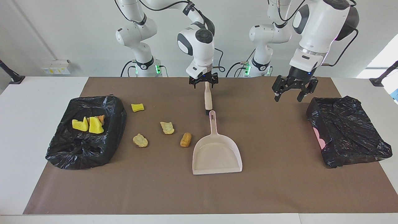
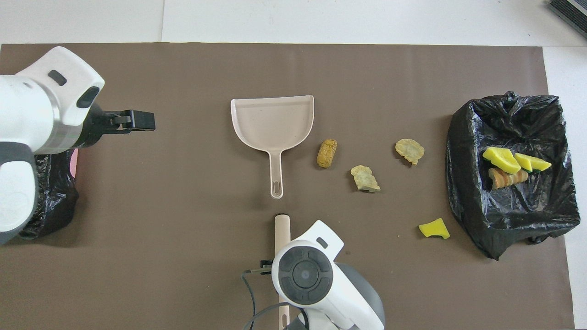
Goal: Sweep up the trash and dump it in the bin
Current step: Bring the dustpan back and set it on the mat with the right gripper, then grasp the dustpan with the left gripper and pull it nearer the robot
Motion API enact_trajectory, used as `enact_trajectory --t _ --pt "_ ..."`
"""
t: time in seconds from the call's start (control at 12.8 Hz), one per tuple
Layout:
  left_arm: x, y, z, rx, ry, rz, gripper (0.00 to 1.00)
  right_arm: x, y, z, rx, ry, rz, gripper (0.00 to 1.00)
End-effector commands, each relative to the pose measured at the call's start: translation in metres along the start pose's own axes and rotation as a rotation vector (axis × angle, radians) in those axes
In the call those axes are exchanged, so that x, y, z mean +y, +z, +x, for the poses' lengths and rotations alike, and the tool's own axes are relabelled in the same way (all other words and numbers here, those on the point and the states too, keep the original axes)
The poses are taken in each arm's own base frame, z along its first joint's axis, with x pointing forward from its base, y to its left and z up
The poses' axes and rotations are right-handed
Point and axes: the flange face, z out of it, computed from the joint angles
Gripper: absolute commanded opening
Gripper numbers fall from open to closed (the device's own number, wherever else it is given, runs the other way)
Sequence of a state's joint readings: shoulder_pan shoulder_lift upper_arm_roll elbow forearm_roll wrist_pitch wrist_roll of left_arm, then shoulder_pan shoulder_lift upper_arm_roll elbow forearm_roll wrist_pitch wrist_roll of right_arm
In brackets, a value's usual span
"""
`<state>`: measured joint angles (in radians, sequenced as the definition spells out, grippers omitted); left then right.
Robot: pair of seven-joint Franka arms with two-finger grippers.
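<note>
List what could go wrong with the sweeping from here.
1. The dustpan lies loose, no hand on it: the right hand hangs open over the brush, the left hand open over the mat. Brushing could shove the pan away.
2. The orange-brown piece sits beside the pan's side wall, not at its mouth, so it may jam there.
3. The yellow chunk lies apart from the other pieces and may be missed.
</note>
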<state>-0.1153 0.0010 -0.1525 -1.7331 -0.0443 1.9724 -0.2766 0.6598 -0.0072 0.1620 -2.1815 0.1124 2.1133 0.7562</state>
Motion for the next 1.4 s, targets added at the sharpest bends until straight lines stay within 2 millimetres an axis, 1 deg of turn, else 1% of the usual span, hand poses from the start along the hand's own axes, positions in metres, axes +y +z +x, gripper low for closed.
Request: enact_trajectory --t 0.0,0.08,0.16,0.23,0.31,0.39,0.47,0.55,0.62,0.7,0.78,0.86,0.94,1.01,1.09,1.17,1.25,1.33 --pt "0.034 0.039 0.022 0.002 -0.042 -0.022 1.00 -0.013 0.019 -0.042 0.006 0.008 0.017 1.00" --pt "0.060 0.059 0.022 -0.019 -0.005 -0.031 1.00 -0.021 0.034 -0.055 0.016 0.015 0.023 1.00" --pt "0.074 0.079 0.023 -0.042 0.012 -0.033 1.00 -0.021 0.044 -0.061 0.020 0.018 0.024 1.00" --pt "0.082 0.099 0.025 -0.058 0.021 -0.032 1.00 -0.019 0.048 -0.063 0.016 0.018 0.018 1.00" --pt "0.115 0.125 0.018 -0.076 0.052 -0.042 1.00 -0.017 0.050 -0.063 0.011 0.020 0.012 1.00" --pt "0.143 0.144 0.007 -0.087 0.083 -0.050 1.00 -0.016 0.050 -0.064 0.010 0.020 0.010 0.90" --pt "0.158 0.162 -0.001 -0.099 0.101 -0.056 1.00 -0.016 0.050 -0.064 0.010 0.020 0.010 0.80" --pt "0.177 0.174 -0.013 -0.107 0.127 -0.062 1.00 -0.017 0.051 -0.063 0.011 0.020 0.012 0.72" --pt "0.179 0.182 -0.020 -0.117 0.116 -0.059 1.00 -0.016 0.052 -0.062 0.010 0.020 0.011 0.72" --pt "0.185 0.190 -0.030 -0.132 0.122 -0.055 1.00 -0.018 0.057 -0.062 0.006 0.021 0.008 0.69" --pt "0.187 0.203 -0.043 -0.157 0.133 -0.043 1.00 -0.018 0.058 -0.062 0.005 0.021 0.007 0.65" --pt "0.190 0.207 -0.056 -0.174 0.137 -0.034 1.00 -0.018 0.058 -0.062 0.005 0.020 0.007 0.58" --pt "0.197 0.214 -0.065 -0.185 0.117 -0.029 1.00 -0.017 0.057 -0.061 0.005 0.018 0.007 0.56" --pt "0.202 0.225 -0.068 -0.184 0.084 -0.029 1.00 -0.018 0.058 -0.061 0.005 0.017 0.007 0.55" --pt "0.207 0.236 -0.076 -0.197 0.086 -0.024 1.00 -0.018 0.057 -0.061 0.006 0.018 0.008 0.55" --pt "0.206 0.239 -0.081 -0.213 0.088 -0.015 1.00 -0.018 0.057 -0.061 0.006 0.021 0.008 0.55" --pt "0.211 0.239 -0.087 -0.221 0.099 -0.010 1.00 -0.018 0.057 -0.061 0.006 0.023 0.008 0.54" --pt "0.210 0.240 -0.088 -0.230 0.099 -0.004 1.00 -0.018 0.057 -0.061 0.005 0.027 0.009 0.52"
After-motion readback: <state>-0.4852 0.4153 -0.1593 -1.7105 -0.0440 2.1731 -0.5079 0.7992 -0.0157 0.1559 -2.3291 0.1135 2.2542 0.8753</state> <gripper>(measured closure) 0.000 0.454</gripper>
